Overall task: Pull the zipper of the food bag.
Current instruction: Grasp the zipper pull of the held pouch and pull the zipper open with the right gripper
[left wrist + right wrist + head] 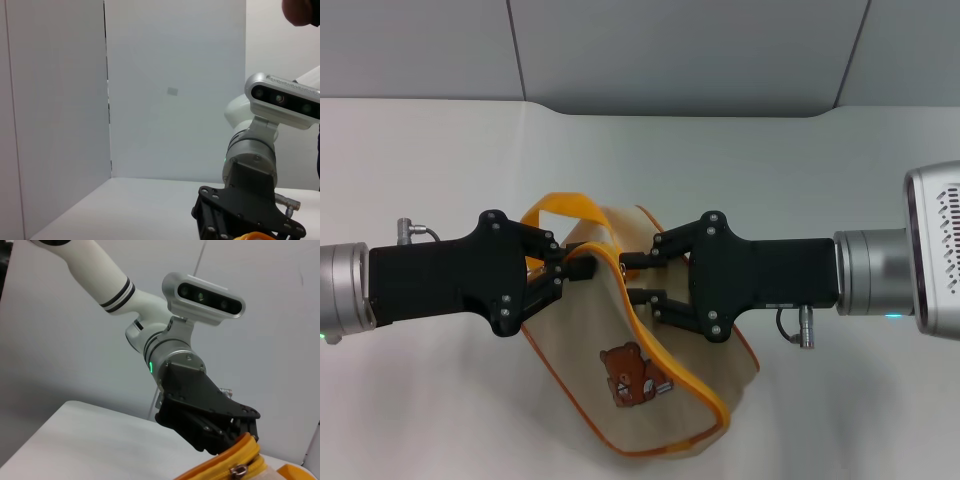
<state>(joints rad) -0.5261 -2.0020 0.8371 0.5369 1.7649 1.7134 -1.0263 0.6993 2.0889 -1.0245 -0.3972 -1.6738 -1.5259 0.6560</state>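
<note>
Zipper (665, 355) first: from the head view it runs along the bag's (610, 330) top edge, long axis slanting from the upper left down to the lower right, bear print facing me. I've got the bag resting on the table (440, 400), held by my left gripper only. My left gripper (560, 270) is pinched on the bag's upper-left end; my right gripper (632, 277) sits near mid-edge, fingers spread around fabric.

Left wrist view shows only the right arm and an orange sliver, nothing useful.

Right wrist view shows the silver pull tab (238, 470) beside the right gripper. My worry: the right fingers miss that small tab, or the soft fabric slips and sags.
</note>
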